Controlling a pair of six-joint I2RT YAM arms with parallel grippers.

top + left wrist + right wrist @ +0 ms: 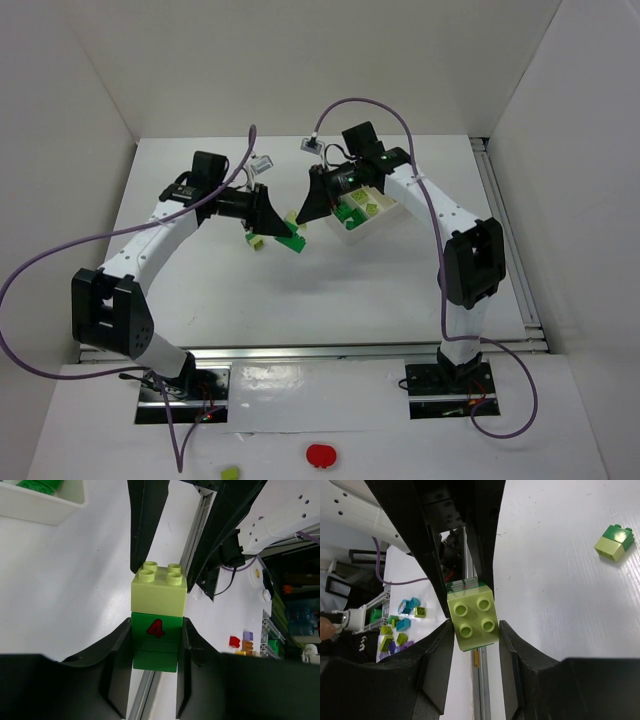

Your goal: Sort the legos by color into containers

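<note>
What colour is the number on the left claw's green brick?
Red, a 4 on the brick; left wrist view shows it best.

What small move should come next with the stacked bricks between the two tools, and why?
Probably move the right tool away with the lime brick it grips, to pull it off. It's stuck on the dark green brick clamped in the left tool, and the two colors need separating.

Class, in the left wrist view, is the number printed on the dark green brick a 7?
No, the dark green brick held between the fingers shows a red 4.
</note>
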